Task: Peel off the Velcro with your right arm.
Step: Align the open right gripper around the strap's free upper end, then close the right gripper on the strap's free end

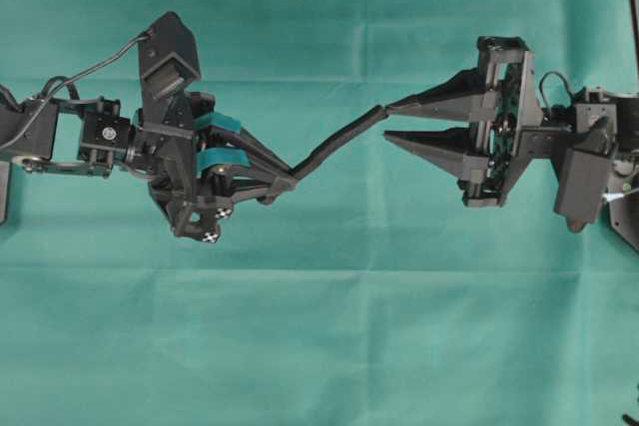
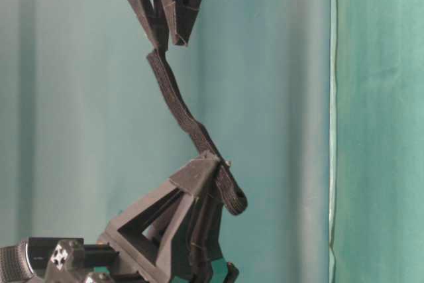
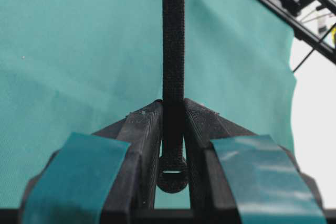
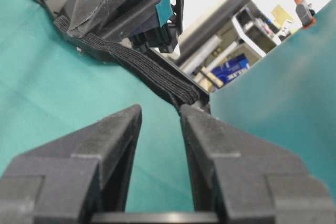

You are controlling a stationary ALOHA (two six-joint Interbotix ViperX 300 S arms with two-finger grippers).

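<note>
My left end effector [image 1: 290, 182] is clamped on the Velcro [image 1: 334, 142], both fingers pressed flat against it. The strip's rounded end, with a small slot in it, pokes out behind my fingertips toward the wrist. From that grip the Velcro runs out ahead as a narrow, matte black band with a ribbed, woven surface, bending slightly on its way to my right end effector [image 1: 387, 121]. There its far end touches the tip of one finger only. The right fingers stand a little apart with a bare gap between them, nothing pinched. They are long, pointed, grainy black wedges. My left fingers carry smooth teal tape patches [image 3: 73, 177]. Wrinkled teal cloth [image 1: 319, 326] covers the tabletop below.
</note>
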